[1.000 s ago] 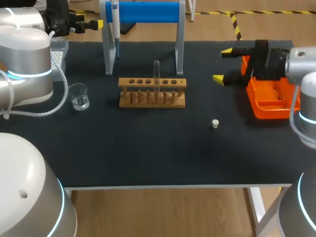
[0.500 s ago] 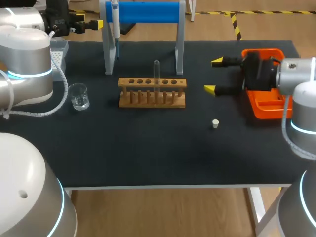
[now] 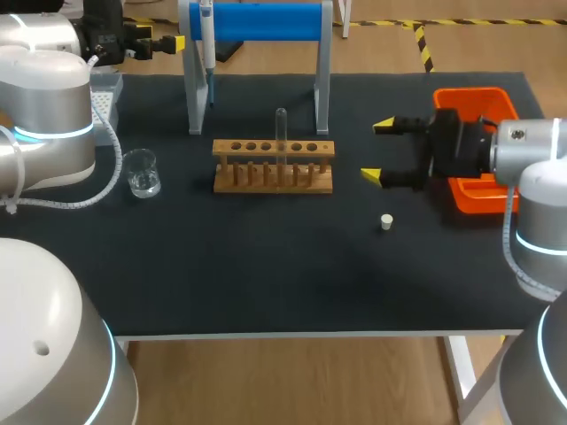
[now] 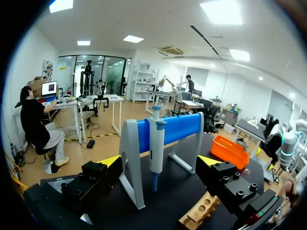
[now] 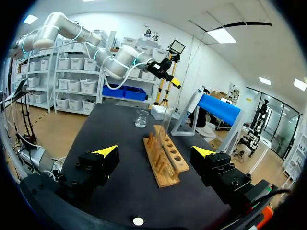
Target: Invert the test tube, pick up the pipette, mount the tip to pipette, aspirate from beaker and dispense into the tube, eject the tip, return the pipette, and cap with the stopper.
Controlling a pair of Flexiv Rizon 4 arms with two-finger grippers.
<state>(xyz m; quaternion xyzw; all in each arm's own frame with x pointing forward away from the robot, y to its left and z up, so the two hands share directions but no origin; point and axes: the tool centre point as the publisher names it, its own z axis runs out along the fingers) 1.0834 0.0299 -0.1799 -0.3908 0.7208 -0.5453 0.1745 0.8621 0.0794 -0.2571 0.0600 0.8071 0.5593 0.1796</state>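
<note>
Head view first: your right gripper [image 3: 377, 150] hangs over the right part of the tabletop [image 3: 266, 274]. It is between the wooden rack [image 3: 273, 166] and the orange tray [image 3: 483, 188]. Its 2 fingers are wide apart and hold nothing. They point toward the rack. The small white stopper [image 3: 386, 221] lies on the tabletop near the gripper, a bit closer to the front edge.

The test tube [image 3: 281, 133] stands upside down in the rack, near the rack's middle. The glass beaker [image 3: 141, 172] sits well to the left of the rack.

Your left gripper [image 3: 164, 40] is up by the far left corner. In the left wrist view you can see it [image 4: 159, 160] wide open too, with nothing in it. The pipette [image 4: 156, 146] hangs ahead of it on the blue stand [image 4: 175, 130] at the far edge.
</note>
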